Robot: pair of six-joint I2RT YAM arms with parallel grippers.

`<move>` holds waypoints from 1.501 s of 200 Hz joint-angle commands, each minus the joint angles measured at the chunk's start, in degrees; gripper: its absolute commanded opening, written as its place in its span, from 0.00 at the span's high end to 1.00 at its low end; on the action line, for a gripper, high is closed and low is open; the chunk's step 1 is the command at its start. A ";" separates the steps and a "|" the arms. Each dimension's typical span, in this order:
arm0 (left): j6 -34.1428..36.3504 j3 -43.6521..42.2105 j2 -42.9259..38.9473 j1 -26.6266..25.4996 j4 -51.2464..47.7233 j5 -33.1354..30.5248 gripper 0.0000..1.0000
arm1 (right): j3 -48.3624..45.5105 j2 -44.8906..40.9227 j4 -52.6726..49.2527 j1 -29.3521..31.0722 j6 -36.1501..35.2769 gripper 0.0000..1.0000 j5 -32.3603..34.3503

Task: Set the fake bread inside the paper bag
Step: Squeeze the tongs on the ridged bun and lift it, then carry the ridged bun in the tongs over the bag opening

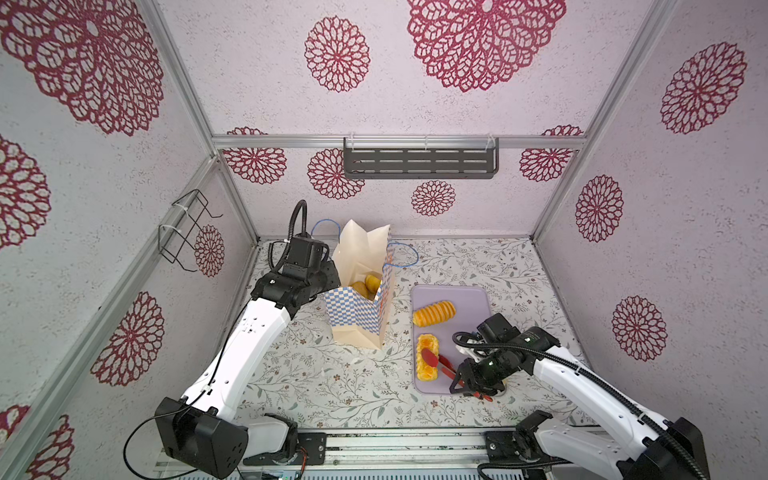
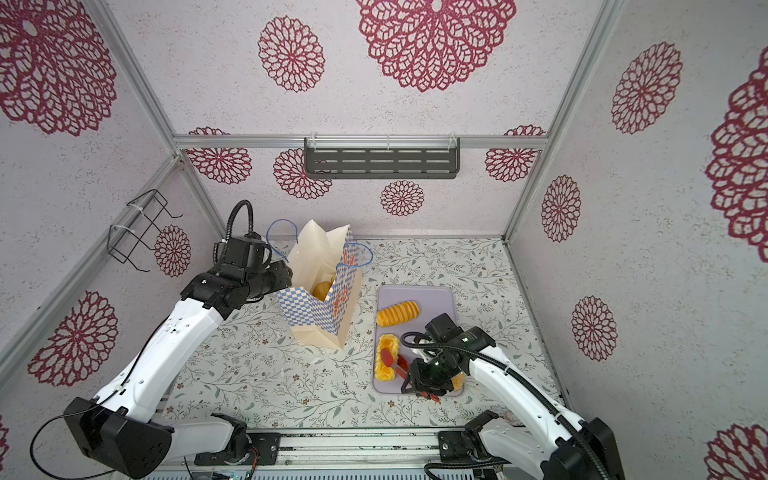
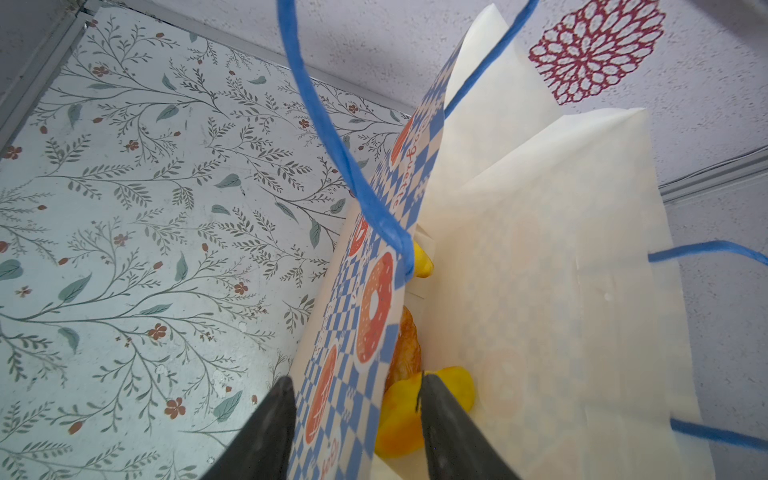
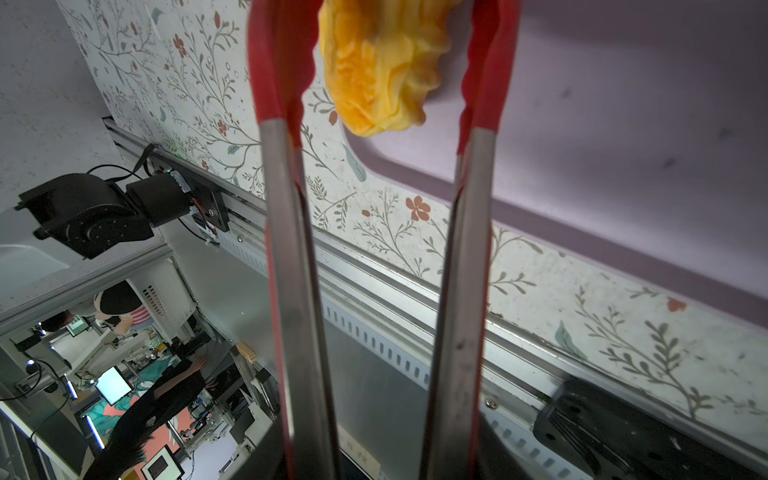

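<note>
We see the long pastry point(image 1: 428, 340) lying near-to-far on the tray point(image 1: 473, 299); the tongs point(image 4: 286, 291) stand spread astride it.

Both top views look down from high above the front rail point(image 1: 415, 446), facing the back wall point(image 1: 478, 208). From well off they take in the whole desk point(image 1: 291, 374), and they share nearly everything. The left wrist camera sits just behind the left pincer point(image 3: 355, 380), very near the bag point(image 3: 540, 291), which both top views also show. The right wrist camera looks along the tongs point(image 4: 286, 249), close to the tray point(image 4: 623, 124) and a bread point(image 4: 382, 70), both seen in the top views too.
</note>
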 commanded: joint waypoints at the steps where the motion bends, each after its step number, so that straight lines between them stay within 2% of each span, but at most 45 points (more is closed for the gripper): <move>1: 0.03 0.09 -1.06 -0.22 0.51 -0.65 0.48 | 1.82 -0.30 0.36 -0.10 -1.98 0.58 0.81; 74: 0.14 0.39 -1.15 -0.19 0.37 -0.73 0.48 | 5.17 -4.14 -3.88 -1.26 -1.36 0.70 4.80; 158: 0.35 1.31 -0.98 -0.14 0.33 -0.14 0.51 | 14.57 -6.10 -8.82 -3.88 -2.01 0.75 9.58; 202: 0.45 1.71 -1.24 -0.13 0.00 -0.08 0.60 | 22.07 -4.55 -10.03 -5.24 -2.89 0.75 12.91; 236: 0.54 1.67 -1.53 -0.19 -0.08 0.05 0.71 | 29.69 -1.92 -8.51 -6.44 -2.96 0.76 15.41; 269: 0.45 1.67 -1.33 -0.21 0.30 0.44 0.82 | 37.33 1.98 -1.88 -7.09 -1.31 0.76 17.67; 300: 0.28 1.67 -1.15 -0.15 0.59 0.86 0.90 | 43.82 6.66 9.93 -6.99 2.44 0.77 13.78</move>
